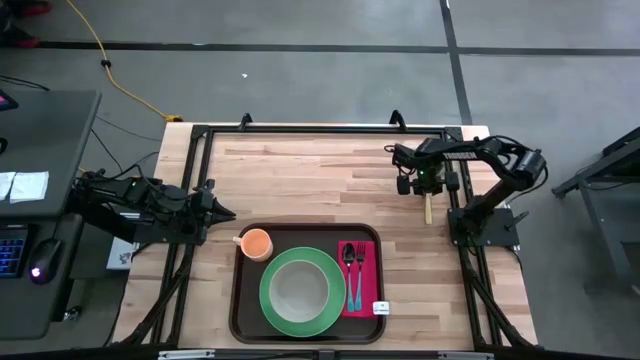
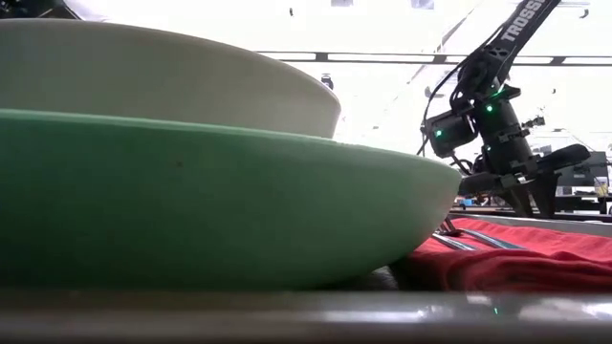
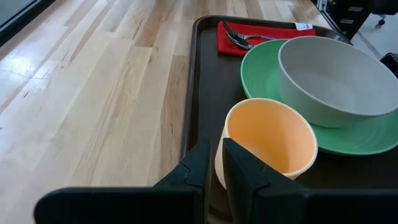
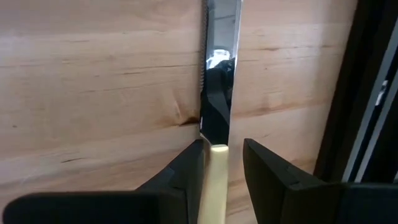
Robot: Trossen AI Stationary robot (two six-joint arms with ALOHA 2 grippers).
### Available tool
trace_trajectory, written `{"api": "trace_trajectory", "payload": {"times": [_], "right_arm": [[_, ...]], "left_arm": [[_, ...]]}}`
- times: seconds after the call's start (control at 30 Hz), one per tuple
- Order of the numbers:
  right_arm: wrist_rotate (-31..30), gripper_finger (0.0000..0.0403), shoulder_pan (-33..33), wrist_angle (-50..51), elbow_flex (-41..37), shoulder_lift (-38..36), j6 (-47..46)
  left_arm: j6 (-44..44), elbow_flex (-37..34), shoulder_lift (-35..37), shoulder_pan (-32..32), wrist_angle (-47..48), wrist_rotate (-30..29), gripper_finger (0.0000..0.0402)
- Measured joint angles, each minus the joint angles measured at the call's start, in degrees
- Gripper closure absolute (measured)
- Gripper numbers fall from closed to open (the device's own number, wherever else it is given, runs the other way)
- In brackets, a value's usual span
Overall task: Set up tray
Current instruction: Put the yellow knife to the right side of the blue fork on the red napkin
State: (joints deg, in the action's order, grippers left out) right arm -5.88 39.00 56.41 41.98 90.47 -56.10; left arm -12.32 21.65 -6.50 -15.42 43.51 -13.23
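The dark brown tray [image 1: 240, 300] lies at the table's near edge. On it stand a green plate [image 1: 272, 310] with a pale bowl [image 3: 329, 81], an orange cup [image 1: 256, 243], and a red napkin [image 1: 368, 258] bearing a fork and spoon [image 1: 352, 262]. A knife [image 1: 428, 208] with a cream handle lies on the wood at the far right. My right gripper [image 4: 217, 165] points down over it, open, with a finger on either side of the handle. My left gripper [image 3: 216, 163] waits left of the cup, its fingers a narrow slit apart with nothing between them. My right gripper stands astride the knife's handle [image 4: 214, 186] near where it meets the blade, fingers pointing down and lying across the knife. A gap shows between the handle and one finger [image 4: 267, 174]. Whether the other finger touches the handle, I cannot tell.
A black frame rail [image 4: 360, 93] runs close beside the knife at the table's right edge. Bare wood [image 1: 320, 180] spans the table's middle and far part. The right arm's base [image 1: 482, 225] sits just right of the knife.
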Motion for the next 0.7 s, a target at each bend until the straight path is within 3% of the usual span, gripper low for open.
{"api": "trace_trajectory", "payload": {"times": [0.13,0.5,0.7], "right_arm": [[2.2,0.0309,0.0,-4.6,-3.3,-0.1,-1.0],[2.1,0.0309,0.0,-4.2,-3.0,0.0,-1.3],[3.2,0.0342,0.0,-4.9,-2.9,0.0,-1.3]], "left_arm": [[0.0,0.0,0.0,0.0,0.0,0.0,0.0328],[0.0,0.0,0.0,0.0,-0.1,0.2,0.0328],[0.0,0.0,0.0,0.0,0.0,0.2,0.0328]]}}
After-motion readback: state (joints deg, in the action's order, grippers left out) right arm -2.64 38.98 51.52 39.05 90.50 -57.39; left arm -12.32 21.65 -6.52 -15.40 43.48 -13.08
